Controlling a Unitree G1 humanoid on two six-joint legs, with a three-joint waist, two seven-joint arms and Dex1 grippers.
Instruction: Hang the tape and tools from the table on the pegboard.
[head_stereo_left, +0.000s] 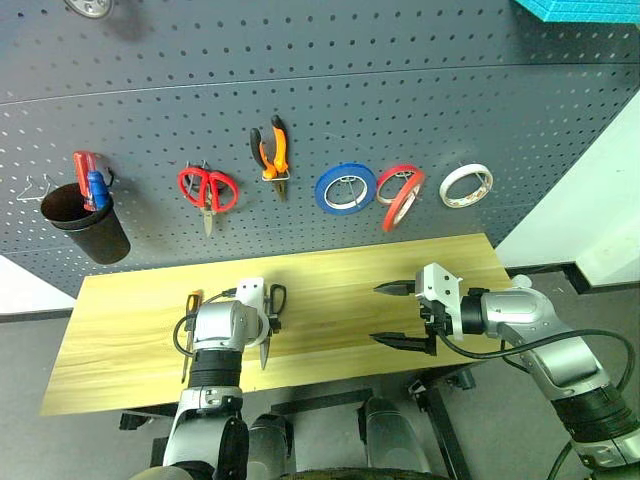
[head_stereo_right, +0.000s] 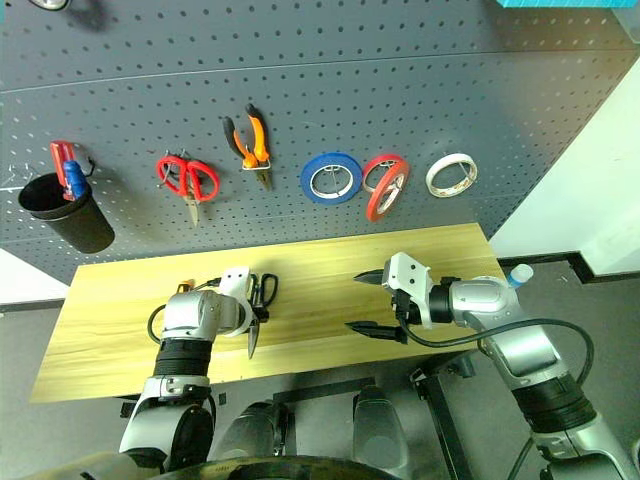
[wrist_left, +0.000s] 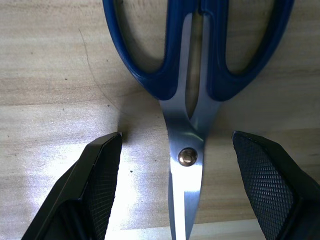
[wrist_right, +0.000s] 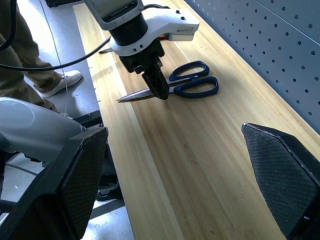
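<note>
We see the blue-handled scissors (wrist_left: 192, 95) lying flat on the table (head_stereo_left: 340, 290), near its front edge and left of the middle, blades pointing toward that edge. The left gripper (wrist_left: 177, 185) points down over them with its fingers apart, one on each side of the pivot, touching nothing that we can make out. The screwdriver (head_stereo_left: 189, 330) lies just left of that arm, also near the front edge. The right gripper (head_stereo_left: 395, 314) hangs above the right half of the table, jaws wide apart and empty. On the pegboard (head_stereo_left: 400, 110) the pliers (head_stereo_left: 271, 150) and the red tape (head_stereo_left: 400, 196) already hang from hooks, the tape between a blue roll (head_stereo_left: 345, 188) and a white roll (head_stereo_left: 466, 185)
</note>
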